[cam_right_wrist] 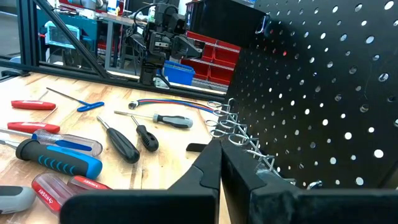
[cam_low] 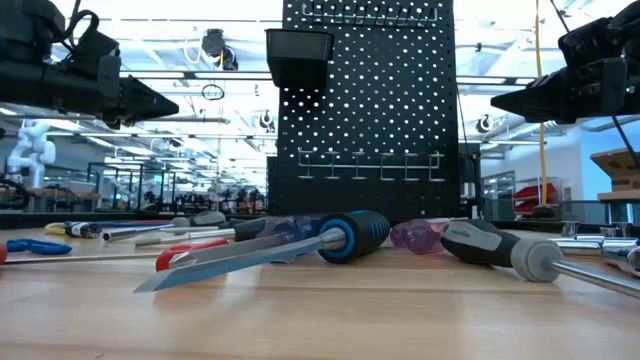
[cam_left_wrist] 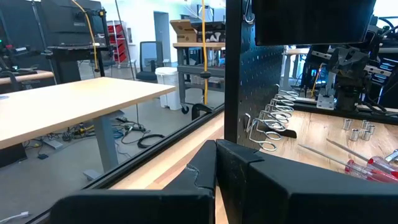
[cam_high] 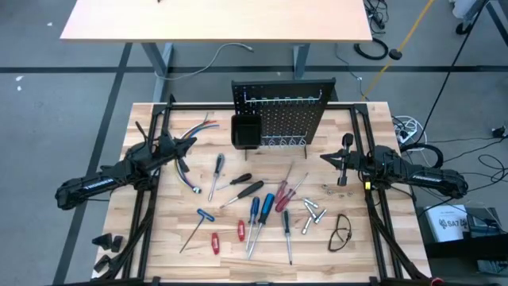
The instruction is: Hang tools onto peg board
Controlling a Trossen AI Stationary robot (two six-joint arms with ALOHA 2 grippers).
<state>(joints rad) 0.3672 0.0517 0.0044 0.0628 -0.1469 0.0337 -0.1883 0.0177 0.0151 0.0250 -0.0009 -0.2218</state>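
Observation:
The black peg board (cam_high: pixel 283 107) stands upright at the table's far middle, with a row of metal hooks (cam_high: pixel 286 143) low on its front and a small black bin (cam_high: pixel 245 132) at its left. The tools lie flat on the wooden top in front of it: blue-handled screwdrivers (cam_high: pixel 255 210), red-handled ones (cam_high: pixel 286 193), black-handled ones (cam_high: pixel 247 191) and small silver bits (cam_high: pixel 312 214). My left gripper (cam_high: pixel 193 142) hovers shut left of the board, pointing level. My right gripper (cam_high: pixel 323 156) hovers shut right of it. Neither holds anything.
A bundle of coloured wires (cam_high: pixel 198 127) lies at the far left beside my left gripper. Safety glasses (cam_high: pixel 341 232) rest near the right front. A black frame (cam_high: pixel 151 199) runs along the table's sides. Another table (cam_high: pixel 214 20) stands beyond the far edge.

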